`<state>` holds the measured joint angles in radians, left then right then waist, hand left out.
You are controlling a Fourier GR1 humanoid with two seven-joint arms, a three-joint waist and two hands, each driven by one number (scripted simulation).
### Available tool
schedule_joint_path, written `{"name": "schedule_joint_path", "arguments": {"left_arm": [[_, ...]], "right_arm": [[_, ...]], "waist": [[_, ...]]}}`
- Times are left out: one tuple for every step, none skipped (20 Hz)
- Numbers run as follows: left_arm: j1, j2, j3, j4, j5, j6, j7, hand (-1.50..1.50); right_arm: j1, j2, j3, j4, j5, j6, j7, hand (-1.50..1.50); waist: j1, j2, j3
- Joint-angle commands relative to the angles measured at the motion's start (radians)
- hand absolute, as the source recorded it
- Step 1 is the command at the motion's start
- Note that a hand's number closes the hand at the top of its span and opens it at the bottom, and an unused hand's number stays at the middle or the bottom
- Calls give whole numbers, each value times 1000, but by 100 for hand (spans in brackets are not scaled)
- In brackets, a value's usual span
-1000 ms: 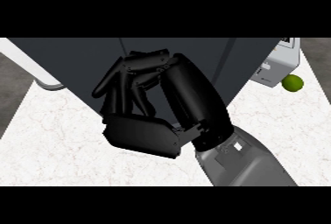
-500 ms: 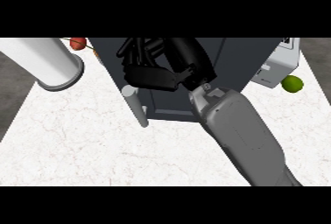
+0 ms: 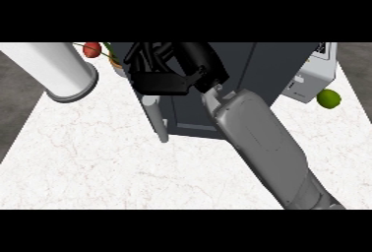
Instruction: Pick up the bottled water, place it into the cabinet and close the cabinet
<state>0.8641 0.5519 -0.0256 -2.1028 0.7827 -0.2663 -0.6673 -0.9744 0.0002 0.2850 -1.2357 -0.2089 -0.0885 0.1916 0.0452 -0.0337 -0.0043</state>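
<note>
Seemingly, the bottled water is not in the curled right hand (image 3: 170, 69) at the dark cabinet (image 3: 240, 74); it is judged light, rigid, slippery (best gripped mid-body).

Single head view, looking steeply down onto worktop (image 3: 87, 162). Close range. Cabinet (image 3: 218, 83) at 12 o'clock; forearm (image 3: 269, 147) entering from 5 o'clock.

White marbled counter, dark floor either side

The counter (image 3: 87, 162) spreads pale and veined below the hand (image 3: 170, 69); grey floor (image 3: 15, 108) flanks it.
</note>
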Motion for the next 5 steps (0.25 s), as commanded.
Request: {"name": "schedule_joint_path", "arguments": {"left_arm": [[-2, 7, 6, -5, -1, -23, 3, 150], [-29, 2, 3, -18, 3, 16, 25, 150], [-20, 18, 38, -11, 28, -3, 21, 150], [-29, 11, 18, -9, 19, -1, 27, 150], [4, 12, 21, -35, 34, -15, 26, 150]], "right_arm": [[23, -45, -77, 188, 35, -47, -50, 150], [-53, -59, -113, 192, 8, -35, 2, 150], [-30, -54, -104, 208, 17, -35, -31, 150], [-30, -65, -108, 201, 14, -24, -35, 150], [-42, -55, -111, 218, 18, -44, -20, 150]], "waist": [[0, 50, 4], [-7, 51, 4], [1, 52, 3], [-7, 50, 3], [8, 48, 4]]}}
